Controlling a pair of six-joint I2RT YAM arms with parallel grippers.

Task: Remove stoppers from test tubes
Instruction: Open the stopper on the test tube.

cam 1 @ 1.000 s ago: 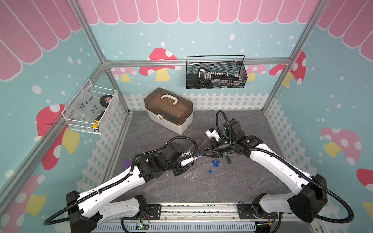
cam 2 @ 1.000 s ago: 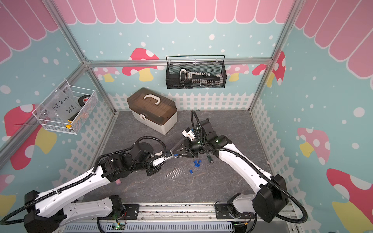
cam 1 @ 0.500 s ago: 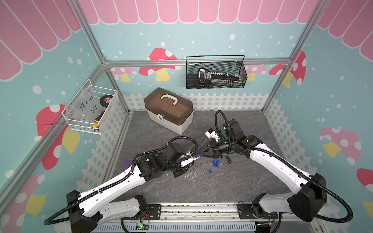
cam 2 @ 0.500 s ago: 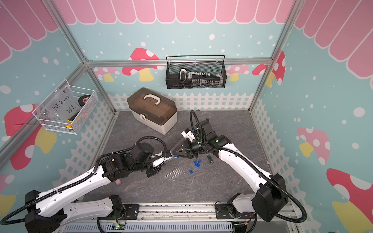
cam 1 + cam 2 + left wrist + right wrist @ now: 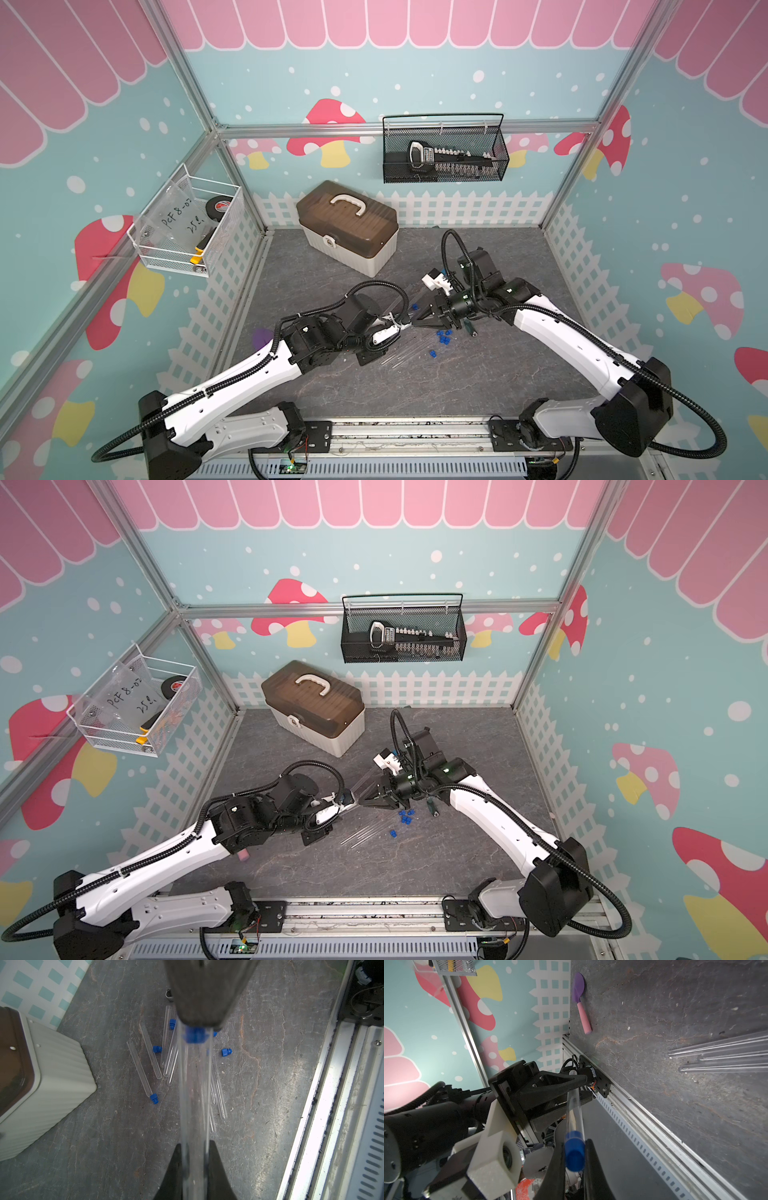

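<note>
Both arms reach in low and meet mid-floor, nose to nose. The left gripper is clamped on a clear test tube, which it holds off the floor, aimed at its partner. The right gripper is closing on the blue stopper seated in that tube's mouth. Below, on the grey stone-look mat, lie bare tubes and loose stoppers. A brown-lidded toolbox sits near the back wall.
</note>
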